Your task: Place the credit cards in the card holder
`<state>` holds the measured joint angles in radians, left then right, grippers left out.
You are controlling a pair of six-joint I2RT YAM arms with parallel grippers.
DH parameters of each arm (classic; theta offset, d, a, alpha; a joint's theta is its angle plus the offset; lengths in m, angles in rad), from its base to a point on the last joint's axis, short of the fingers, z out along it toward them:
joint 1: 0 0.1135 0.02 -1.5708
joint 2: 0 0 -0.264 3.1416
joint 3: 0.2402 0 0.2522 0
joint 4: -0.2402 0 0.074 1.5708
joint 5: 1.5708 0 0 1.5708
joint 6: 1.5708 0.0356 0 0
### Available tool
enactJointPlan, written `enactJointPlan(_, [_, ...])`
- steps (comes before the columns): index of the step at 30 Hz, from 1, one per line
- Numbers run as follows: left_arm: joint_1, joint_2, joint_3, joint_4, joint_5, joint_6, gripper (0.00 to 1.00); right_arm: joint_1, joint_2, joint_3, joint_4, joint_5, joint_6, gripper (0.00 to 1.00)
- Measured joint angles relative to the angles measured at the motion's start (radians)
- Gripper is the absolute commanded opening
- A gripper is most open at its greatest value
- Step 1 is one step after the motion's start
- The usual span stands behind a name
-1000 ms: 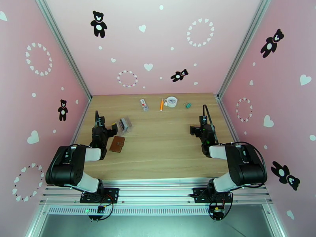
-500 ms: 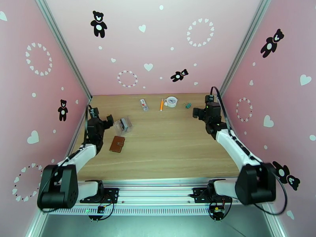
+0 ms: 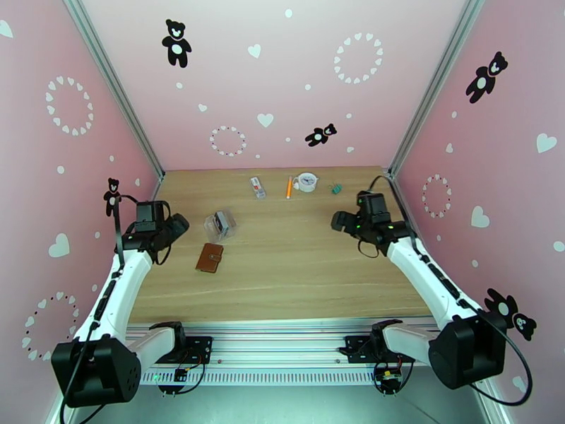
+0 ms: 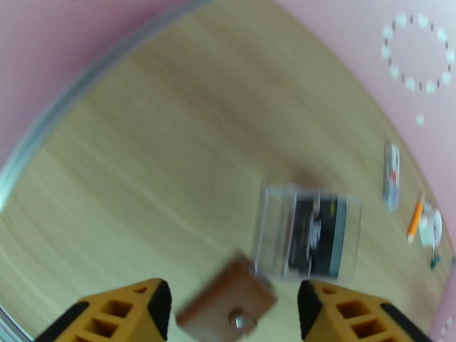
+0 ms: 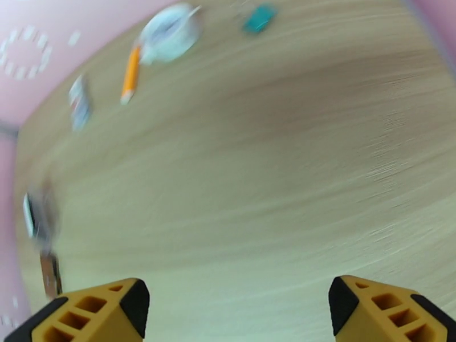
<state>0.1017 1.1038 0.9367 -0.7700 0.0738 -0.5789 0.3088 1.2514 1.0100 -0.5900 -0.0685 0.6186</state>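
1. Brown wallet [image 3: 210,257] lies shut; the cards [image 3: 223,222] sit in a clear pouch [image 3: 212,226] just behind it.
2. Left claw [image 3: 178,223], left of the wallet, gapes empty, seemingly ready to grab.
3. Right claw [image 3: 339,221], well right of the wallet, gapes empty too.

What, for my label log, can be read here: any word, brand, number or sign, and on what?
No text can be read.
The packet: red marks, too small to read.
The cards in the pouch: print blurred.
The holder: no lettering seen.
The walls: bears and hearts, no words.
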Motion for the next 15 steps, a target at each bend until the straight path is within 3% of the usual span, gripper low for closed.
enactJointPlan(5, [0.000,-0.071,-0.006,-0.170,0.161,0.026,0.69,0.153,0.156,0.052,0.021,-0.150,0.028,0.75])
enactJointPlan(10, [0.000,-0.088,-0.013,-0.222,0.238,0.024,0.69,0.259,0.460,0.267,0.029,-0.270,0.013,0.54])
enactJointPlan(15, [0.000,-0.052,-0.031,-0.226,0.273,0.011,0.68,0.343,0.740,0.594,0.034,-0.348,-0.040,0.54])
